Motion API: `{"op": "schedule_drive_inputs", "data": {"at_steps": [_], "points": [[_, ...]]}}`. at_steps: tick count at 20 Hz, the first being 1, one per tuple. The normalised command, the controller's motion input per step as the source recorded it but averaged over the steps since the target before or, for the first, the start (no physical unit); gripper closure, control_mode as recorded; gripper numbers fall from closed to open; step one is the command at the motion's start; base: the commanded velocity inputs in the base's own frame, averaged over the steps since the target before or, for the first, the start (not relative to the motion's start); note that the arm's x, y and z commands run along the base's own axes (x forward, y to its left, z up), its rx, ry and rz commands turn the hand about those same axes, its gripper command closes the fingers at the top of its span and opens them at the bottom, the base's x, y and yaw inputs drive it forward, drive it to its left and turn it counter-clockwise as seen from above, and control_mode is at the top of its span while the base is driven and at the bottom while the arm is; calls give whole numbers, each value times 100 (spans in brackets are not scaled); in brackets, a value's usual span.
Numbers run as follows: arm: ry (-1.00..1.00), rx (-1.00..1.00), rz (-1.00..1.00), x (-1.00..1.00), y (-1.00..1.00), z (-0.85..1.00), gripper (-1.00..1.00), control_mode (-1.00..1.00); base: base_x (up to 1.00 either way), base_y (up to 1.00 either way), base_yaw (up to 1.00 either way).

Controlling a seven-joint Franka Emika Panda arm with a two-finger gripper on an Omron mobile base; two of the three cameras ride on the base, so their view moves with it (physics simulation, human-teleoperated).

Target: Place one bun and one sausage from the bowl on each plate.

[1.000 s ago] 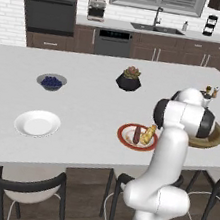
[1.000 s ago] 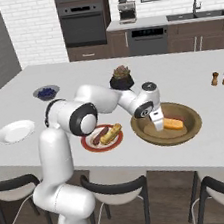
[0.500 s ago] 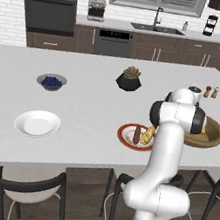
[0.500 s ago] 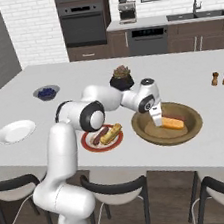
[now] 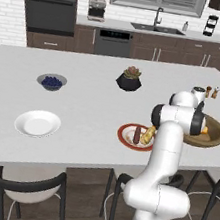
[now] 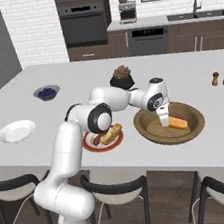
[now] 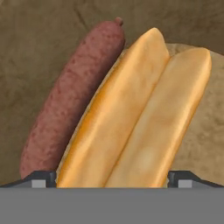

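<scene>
The white arm bent forward and reached far out to its right. Its pincer (image 6: 164, 122) pointed straight down, low, with both fingers spread wide apart.

text: none legible | labels: none | brands: none | numbers: none | signs: none

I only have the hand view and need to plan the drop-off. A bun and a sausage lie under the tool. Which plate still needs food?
Observer: The plain white plate, well off to the arm's left, has nothing on it.
Operator: And the other plate?
Observer: The red-rimmed plate already holds a bun and a sausage.
Operator: Where's my tool?
Observer: The tool hangs open, low inside the wooden bowl.
</scene>
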Motion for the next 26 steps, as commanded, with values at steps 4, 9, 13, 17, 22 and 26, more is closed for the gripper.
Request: {"op": "schedule_drive_inputs", "data": {"at_steps": [4, 9, 13, 17, 22, 26], "points": [[0, 0, -5, -9, -21, -52, -100, -100, 0, 0, 0], [0, 0, -1, -17, 0, -47, 100, -100, 0, 0, 0], [-10, 2, 0, -65, 18, 15, 100, -100, 0, 0, 0], [-15, 0, 0, -74, 80, 58, 100, -100, 0, 0, 0], [-16, -2, 12, -56, 100, 74, 100, -100, 0, 0, 0], [-8, -7, 30, -58, 100, 91, 100, -100, 0, 0, 0]]}}
